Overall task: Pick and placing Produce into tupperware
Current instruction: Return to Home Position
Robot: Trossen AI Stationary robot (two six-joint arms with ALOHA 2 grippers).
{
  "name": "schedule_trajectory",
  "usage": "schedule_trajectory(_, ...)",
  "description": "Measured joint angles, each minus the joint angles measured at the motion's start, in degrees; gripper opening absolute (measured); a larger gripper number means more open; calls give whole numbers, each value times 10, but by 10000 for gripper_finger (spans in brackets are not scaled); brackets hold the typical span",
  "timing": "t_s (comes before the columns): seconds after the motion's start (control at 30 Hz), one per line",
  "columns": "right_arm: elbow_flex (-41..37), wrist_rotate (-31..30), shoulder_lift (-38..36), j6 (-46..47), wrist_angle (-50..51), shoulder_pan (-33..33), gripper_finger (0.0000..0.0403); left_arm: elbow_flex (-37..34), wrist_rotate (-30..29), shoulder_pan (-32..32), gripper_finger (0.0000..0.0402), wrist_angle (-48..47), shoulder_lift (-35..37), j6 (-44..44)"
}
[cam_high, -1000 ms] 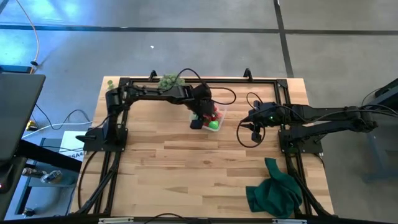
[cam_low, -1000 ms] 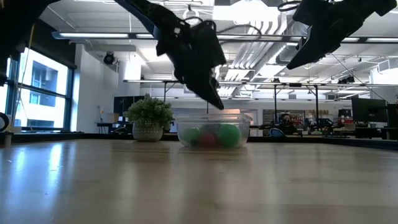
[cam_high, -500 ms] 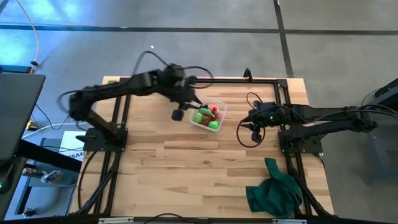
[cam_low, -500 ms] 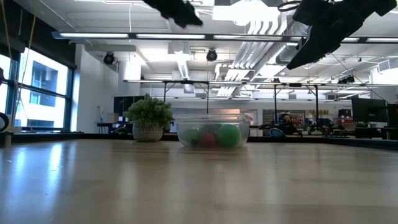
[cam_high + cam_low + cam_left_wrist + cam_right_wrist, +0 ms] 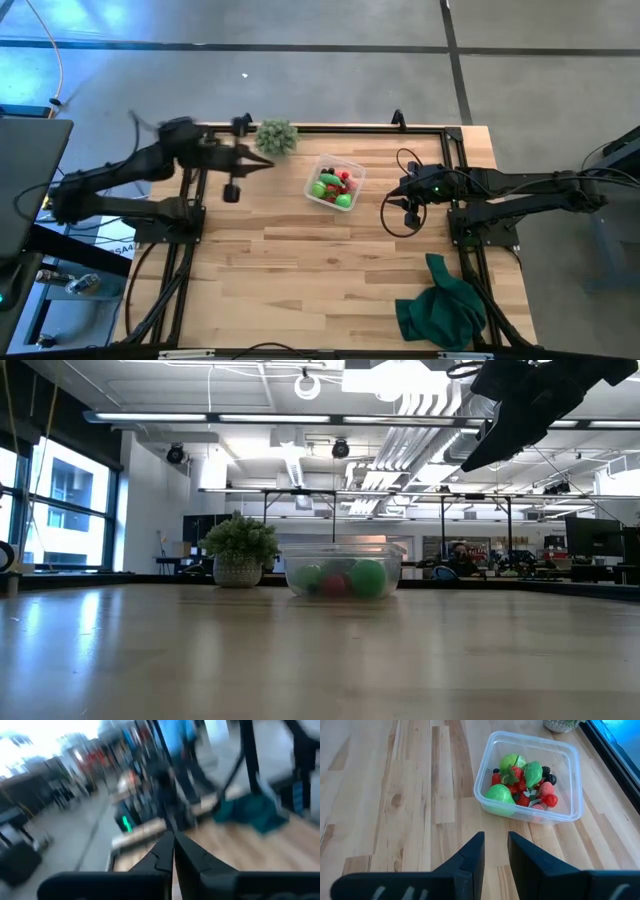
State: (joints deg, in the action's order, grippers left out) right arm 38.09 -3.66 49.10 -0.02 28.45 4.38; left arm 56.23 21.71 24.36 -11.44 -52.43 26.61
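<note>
Tupperware (image 5: 322,161), holding the produce (image 5: 520,782), is sitting at the worktop's (image 5: 300,280) 12 o'clock. Left claw (image 5: 173,840), fingers together, is hanging at 10; right claw (image 5: 495,842), apart, at 2. Risk: the left arm's swing clipping the potted plant (image 5: 276,135).

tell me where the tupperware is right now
In the high view the tupperware sits mid-table toward the far edge, just right of the small green plant, holding the produce.

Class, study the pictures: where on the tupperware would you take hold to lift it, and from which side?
Grip one wall of the tupperware at its rim, from above, one finger inside, one outside. It stands upright and open, looks too wide to span, and the produce leaves bare floor by the wall nearest the plant.
</note>
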Motion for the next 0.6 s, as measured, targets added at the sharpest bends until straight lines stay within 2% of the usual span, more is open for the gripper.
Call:
schedule_trajectory(0.17, 0, -2, 0, 0, 0, 0, 75, -87, 2, 0, 10, 151, 108, -75)
schedule_trajectory(0.43, 0, -2, 0, 0, 0, 0, 75, -145, -3, 0, 2, 189, 236, -108)
schedule_trajectory(0.6, 0, -2, 0, 0, 0, 0, 75, -213, -3, 0, 1, 186, 326, -135)
